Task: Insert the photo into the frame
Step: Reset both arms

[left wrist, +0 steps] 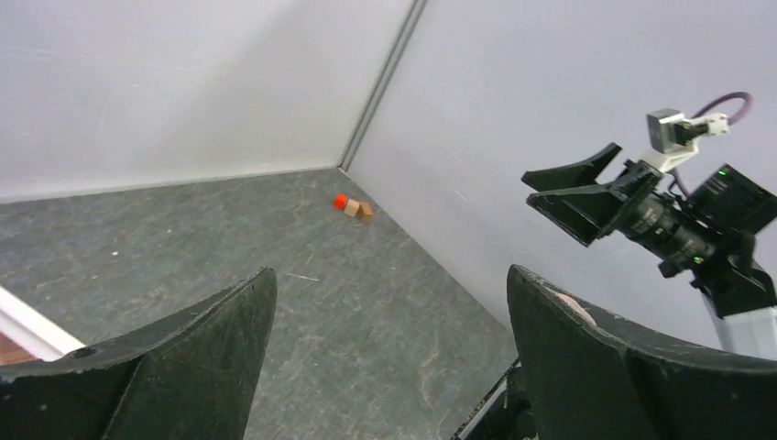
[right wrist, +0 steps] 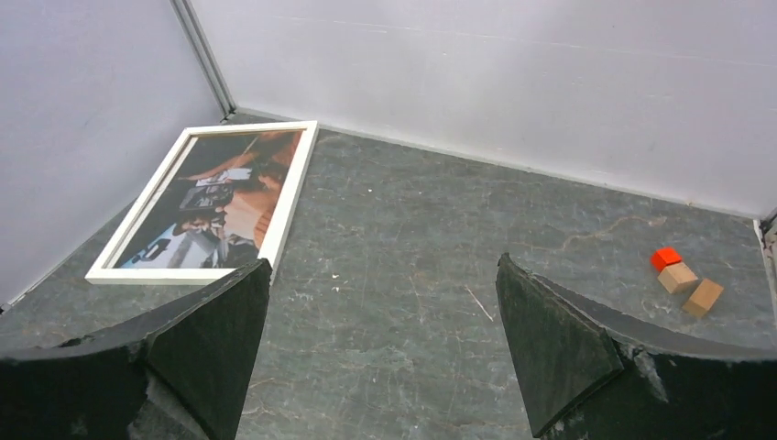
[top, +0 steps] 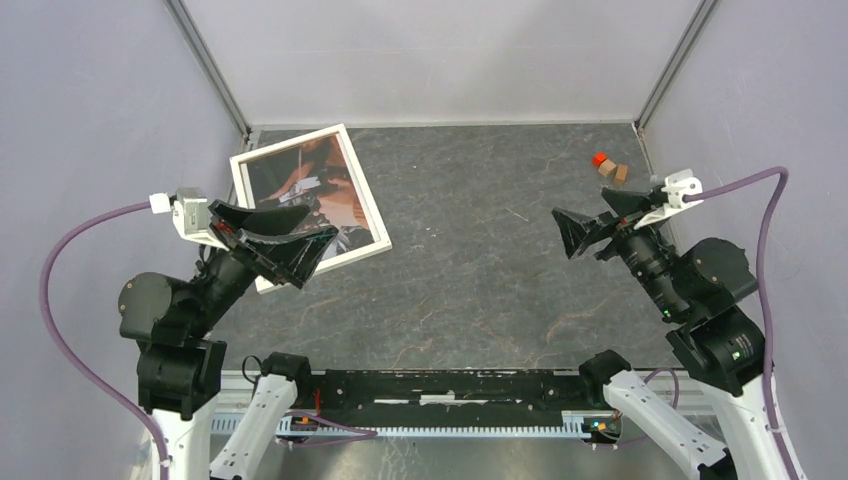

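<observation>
The white frame [top: 364,188] lies flat at the far left of the table, front side up, with the photo [top: 305,185] of people in dark and orange tones showing inside its rails. Both also show in the right wrist view, the frame [right wrist: 291,191] and the photo [right wrist: 224,206]. A corner of the frame [left wrist: 23,325] shows in the left wrist view. My left gripper [top: 300,245] is open and empty, raised over the frame's near edge. My right gripper [top: 578,232] is open and empty, raised at the right side, far from the frame.
Three small blocks, one red [top: 600,159] and two wooden [top: 615,171], lie at the far right near the wall; they also show in the right wrist view [right wrist: 683,275]. Grey walls enclose the dark stone-patterned table [top: 470,270] on three sides.
</observation>
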Controlling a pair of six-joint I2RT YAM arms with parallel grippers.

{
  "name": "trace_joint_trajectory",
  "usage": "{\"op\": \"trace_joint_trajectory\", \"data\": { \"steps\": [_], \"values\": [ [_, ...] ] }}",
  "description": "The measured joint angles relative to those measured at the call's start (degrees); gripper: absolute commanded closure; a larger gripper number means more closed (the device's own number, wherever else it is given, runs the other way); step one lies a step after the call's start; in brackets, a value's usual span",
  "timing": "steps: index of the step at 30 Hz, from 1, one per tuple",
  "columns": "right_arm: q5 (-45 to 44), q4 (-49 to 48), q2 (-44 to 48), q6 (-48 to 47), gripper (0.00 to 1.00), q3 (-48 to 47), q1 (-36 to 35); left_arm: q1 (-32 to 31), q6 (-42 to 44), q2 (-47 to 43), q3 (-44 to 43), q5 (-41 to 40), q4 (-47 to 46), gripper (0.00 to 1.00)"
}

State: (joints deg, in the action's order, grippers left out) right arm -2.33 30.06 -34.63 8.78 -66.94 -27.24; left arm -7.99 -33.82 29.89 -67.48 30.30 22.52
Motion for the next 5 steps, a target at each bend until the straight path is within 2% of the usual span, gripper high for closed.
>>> {"op": "trace_joint_trajectory", "data": {
  "steps": [5],
  "values": [
    [2.62,-0.31,-0.68,0.87,0.02,-0.39,0.00,-1.44,0.02,0.00,-1.42,1.18,0.22,0.00]
  ]
}}
